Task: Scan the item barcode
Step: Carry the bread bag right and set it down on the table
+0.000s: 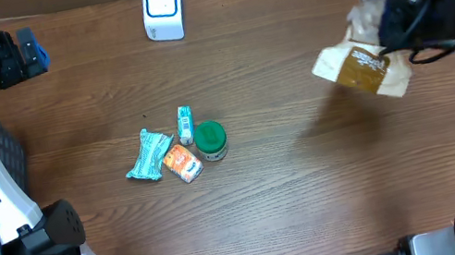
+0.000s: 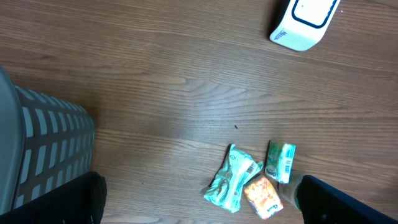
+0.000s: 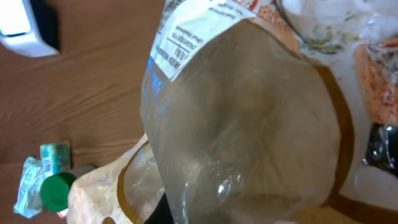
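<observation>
Plastic bag point(image 1: 365, 66), clamped in the right fingers point(image 1: 399, 24), hangs well right of the white scanner point(image 1: 162, 8); left fingers point(image 2: 348, 202) spread wide, empty.

There is one brown wooden desk point(image 1: 313, 187) and one white box-shaped scanner point(image 1: 162, 8) with a blue-rimmed face. Packaged goods number five: one crinkled clear plastic bag point(image 1: 361, 62) with tan print and a white label, one crumpled teal foil packet point(image 1: 148, 155), one small green-and-white carton point(image 1: 186, 124), one orange printed packet point(image 1: 182, 163) and one round green-lidded jar point(image 1: 210, 138). Four of those five lie in a single cluster. There is also one grey perforated basket point(image 2: 43, 149).
</observation>
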`<state>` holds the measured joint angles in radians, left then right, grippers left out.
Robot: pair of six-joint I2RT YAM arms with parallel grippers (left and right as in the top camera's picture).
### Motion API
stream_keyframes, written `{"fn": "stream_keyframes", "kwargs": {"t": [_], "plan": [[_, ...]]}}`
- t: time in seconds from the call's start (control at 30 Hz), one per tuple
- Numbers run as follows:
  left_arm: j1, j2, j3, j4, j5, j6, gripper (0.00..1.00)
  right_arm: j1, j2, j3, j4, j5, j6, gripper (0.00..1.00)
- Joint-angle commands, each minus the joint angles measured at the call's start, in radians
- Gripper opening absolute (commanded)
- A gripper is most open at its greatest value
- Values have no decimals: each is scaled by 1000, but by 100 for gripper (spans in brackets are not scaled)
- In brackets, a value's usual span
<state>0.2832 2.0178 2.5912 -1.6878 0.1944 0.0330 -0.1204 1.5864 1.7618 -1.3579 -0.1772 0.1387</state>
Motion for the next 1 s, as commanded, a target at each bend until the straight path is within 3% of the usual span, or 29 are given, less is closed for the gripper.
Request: {"fn": "stream_keyframes", "kwargs": {"t": [0.0, 0.3, 0.57, 0.73, 0.8, 0.97], "plan": [[-2, -15, 16, -2, 1, 13, 100, -76, -8, -124, 64, -129, 22, 4], [-2, -15, 16, -2, 1, 13, 100, -168, -7, -535, 446, -135, 72, 4], [-2, -15, 16, -2, 1, 13, 100, -177, -7, -780, 768, 27, 192, 4], [-2, -15, 16, -2, 1, 13, 100, -178, -7, -846, 860, 67, 206, 4], [-2, -15, 16, -2, 1, 13, 100, -178, -7, -857, 862, 115, 229, 14], [-2, -15, 16, -2, 1, 13, 100, -177, -7, -851, 853, 124, 227, 56]]}}
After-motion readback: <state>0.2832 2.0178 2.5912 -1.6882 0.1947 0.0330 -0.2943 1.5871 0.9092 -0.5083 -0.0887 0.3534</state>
